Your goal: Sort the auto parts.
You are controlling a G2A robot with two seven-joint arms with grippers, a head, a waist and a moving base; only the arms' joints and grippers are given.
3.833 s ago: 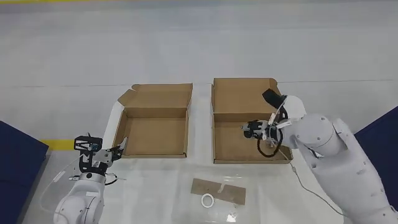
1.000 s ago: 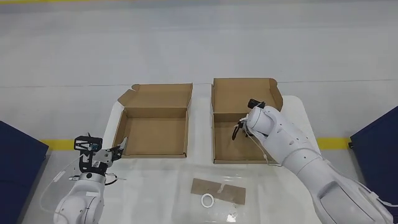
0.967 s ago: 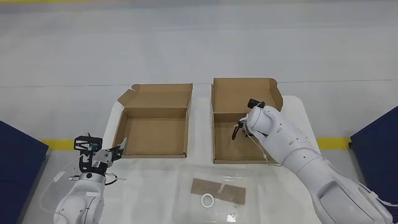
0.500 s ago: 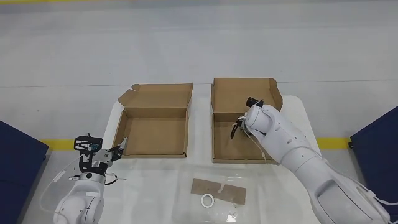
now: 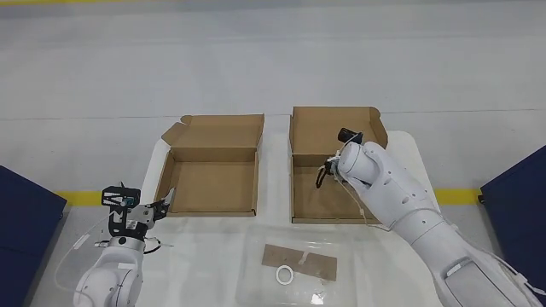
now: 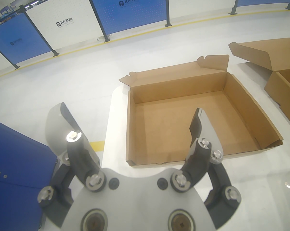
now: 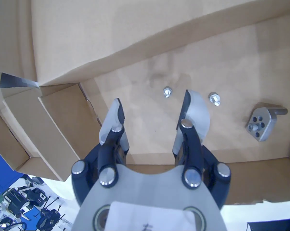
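Where bolts (image 7: 167, 92) lie, right tool (image 7: 152, 98) (splayed, empty)

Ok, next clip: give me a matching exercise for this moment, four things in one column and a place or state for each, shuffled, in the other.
Things:
1. metal bracket
2. white ring
3. left box
4. left gripper

Places or states:
A. fingers spread, by a box's near corner
B. lid flap up, nothing inside
C. lying on the floor of the right box
D. outside both boxes, at the flat cardboard strip

Pairs: 1-C, 2-D, 3-B, 4-A.
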